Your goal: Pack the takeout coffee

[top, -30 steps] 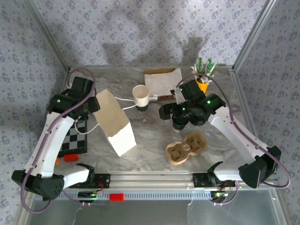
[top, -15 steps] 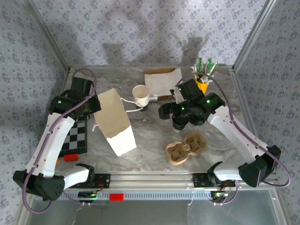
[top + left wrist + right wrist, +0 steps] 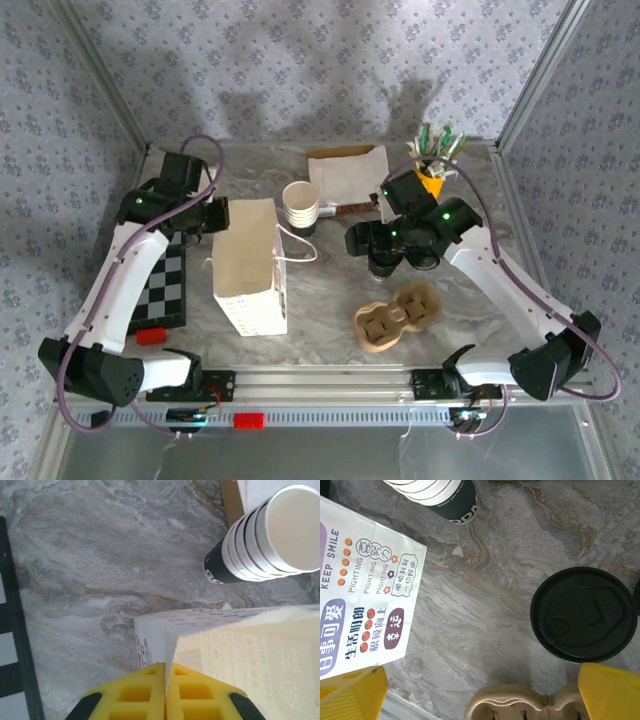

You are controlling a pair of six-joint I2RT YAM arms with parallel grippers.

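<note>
Left pincer [image 3: 166, 675] now clamped shut on brown-and-white paper bag [image 3: 248, 265] rim; bag swung straight. Stack of white paper cups with dark base [image 3: 272, 535] just ahead. Right pincer [image 3: 480, 687] wide open, empty.

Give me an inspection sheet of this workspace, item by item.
Surface: marble table, no spills seen.
Job's things: coffee cups upright, lidded, under the right gripper; carrier empty.
Clutter: checkerboard, red block, stick cup, flat paper at the back.
Grippers: left gripper jaws shut on the bag's edge; right gripper jaws open over the lidded cups.
Cables: purple cable loops off both arms.
Surroundings: patterned walls, metal frame.
</note>
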